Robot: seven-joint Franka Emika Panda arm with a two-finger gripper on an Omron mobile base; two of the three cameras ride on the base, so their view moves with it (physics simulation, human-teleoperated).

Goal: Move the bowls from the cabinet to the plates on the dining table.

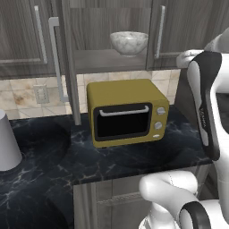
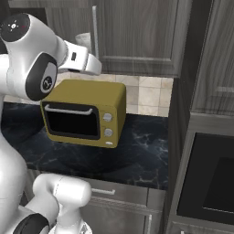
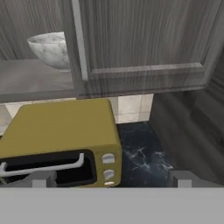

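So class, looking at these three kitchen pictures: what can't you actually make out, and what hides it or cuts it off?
- Marbled bowl: in the hand view the cabinet door's edge covers its right side.
- Any second bowl: not to be made out on the shelf in the left base view.
- Grey container: cut off by the left edge of the left base view.
- Black appliance: cut by the right base view's right edge.
- End effector: just part of the hand shows, with the fingertips apart.

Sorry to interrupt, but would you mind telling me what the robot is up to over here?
It is fetching bowls from the wall cabinet. The cabinet door is open, and a grey marbled bowl sits on the shelf above a yellow toaster oven on the dark counter. The arm is raised toward the shelf; its gripper is open and empty, short of the bowl, so nothing has been picked up yet.
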